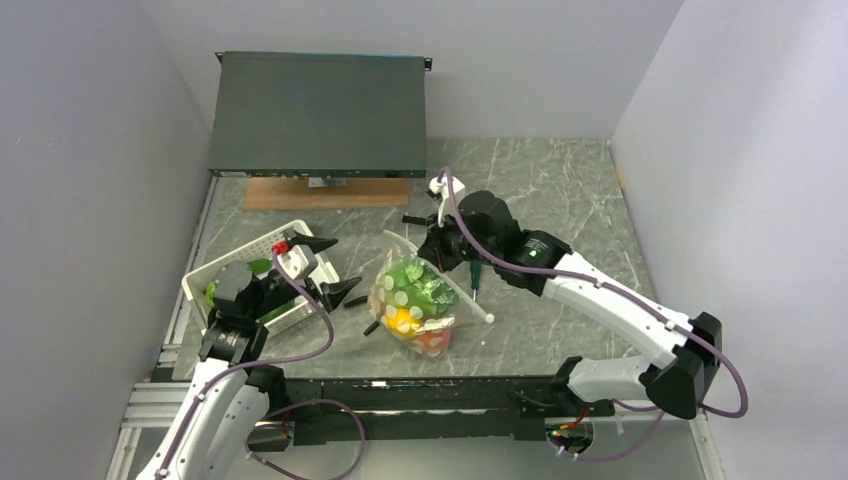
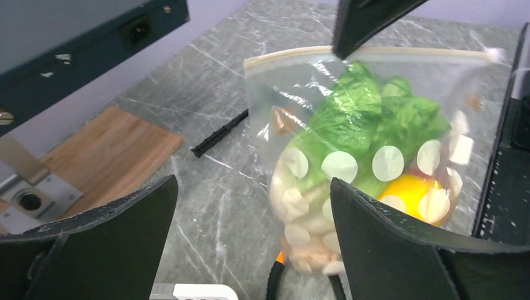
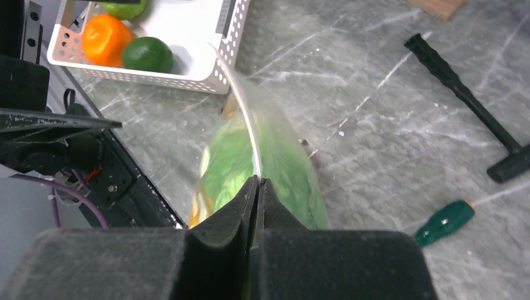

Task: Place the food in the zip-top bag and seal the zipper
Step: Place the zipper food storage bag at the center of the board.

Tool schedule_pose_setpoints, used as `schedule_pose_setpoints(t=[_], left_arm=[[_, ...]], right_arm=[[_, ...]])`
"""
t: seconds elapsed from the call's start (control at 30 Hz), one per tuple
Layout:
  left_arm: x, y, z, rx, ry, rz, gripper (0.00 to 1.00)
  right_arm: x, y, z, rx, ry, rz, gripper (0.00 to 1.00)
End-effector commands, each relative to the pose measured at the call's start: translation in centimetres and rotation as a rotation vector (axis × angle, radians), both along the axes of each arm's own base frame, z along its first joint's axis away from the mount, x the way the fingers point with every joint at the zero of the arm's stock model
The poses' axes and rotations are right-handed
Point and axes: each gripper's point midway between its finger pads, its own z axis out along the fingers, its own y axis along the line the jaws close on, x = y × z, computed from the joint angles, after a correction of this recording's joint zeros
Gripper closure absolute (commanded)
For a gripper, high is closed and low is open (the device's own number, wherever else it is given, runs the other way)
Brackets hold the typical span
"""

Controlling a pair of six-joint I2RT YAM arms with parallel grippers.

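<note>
The clear zip-top bag (image 1: 410, 300) with white dots hangs above the table, holding a green leafy piece (image 2: 369, 119), a yellow lemon (image 2: 409, 194), a white mushroom cluster (image 2: 306, 231) and a red piece (image 1: 432, 338). My right gripper (image 3: 257, 182) is shut on the pale zipper (image 3: 240, 106) along the bag's top edge. It also shows in the left wrist view (image 2: 369, 25), pinching the strip (image 2: 425, 54) part-way along. My left gripper (image 2: 253, 184) is open and empty, just left of the bag and facing it. An orange (image 3: 106, 37) and a round green piece (image 3: 147, 55) lie in the basket.
The white slotted basket (image 1: 245, 250) is at the left, under my left arm. A dark rack unit (image 1: 318, 115) on a wooden board (image 1: 325, 192) stands at the back. A green-handled screwdriver (image 3: 444, 222) and a black tool (image 3: 465, 100) lie right of the bag.
</note>
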Motion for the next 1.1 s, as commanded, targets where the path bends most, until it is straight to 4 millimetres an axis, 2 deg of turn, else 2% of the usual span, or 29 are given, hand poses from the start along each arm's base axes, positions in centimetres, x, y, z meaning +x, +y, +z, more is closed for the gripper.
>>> schedule_pose_setpoints(t=[0.0,0.1,0.23,0.4,0.43,0.5,0.57,0.7,0.77,0.87,1.0,1.07], left_arm=[[1.3,1.4,1.4,-0.019,-0.068,0.12,0.01],[1.9,2.2,1.8,-0.024,-0.072,0.184,0.0],[2.8,2.9,1.8,-0.03,-0.003,0.249,0.0],[3.2,2.9,1.5,-0.025,0.055,0.261,0.0],[3.2,2.9,1.5,-0.025,0.055,0.262,0.0],[3.3,2.9,1.5,-0.027,0.052,0.262,0.0],[3.2,2.9,1.5,-0.028,0.049,0.256,0.0],[3.3,2.7,1.3,-0.026,0.059,0.249,0.0],[3.2,2.7,1.3,-0.025,0.059,0.245,0.0],[3.1,2.6,1.4,-0.031,0.052,0.239,0.0],[3.0,2.5,1.4,-0.035,0.053,0.237,0.0],[3.4,2.8,1.5,-0.04,0.062,0.258,0.0]], right_arm=[[-0.4,-1.6,5.5,0.119,-0.024,-0.084,1.0],[-0.2,-3.1,9.2,0.183,-0.061,-0.161,1.0],[2.5,-7.1,11.2,0.161,-0.108,-0.377,1.0],[7.0,-13.8,10.2,0.102,-0.1,-0.688,1.0],[8.1,-15.7,10.0,0.106,-0.092,-0.755,1.0],[9.7,-17.9,9.7,0.135,-0.082,-0.831,1.0],[11.1,-19.7,9.5,0.153,-0.085,-0.9,1.0],[13.4,-21.2,8.5,0.164,-0.046,-0.974,1.0],[14.0,-22.8,7.9,0.119,-0.047,-1.064,1.0],[14.0,-26.6,7.4,-0.027,-0.088,-1.242,1.0],[12.1,-32.1,7.3,-0.226,-0.162,-1.448,1.0],[10.9,-34.0,7.6,-0.264,-0.192,-1.501,1.0]])
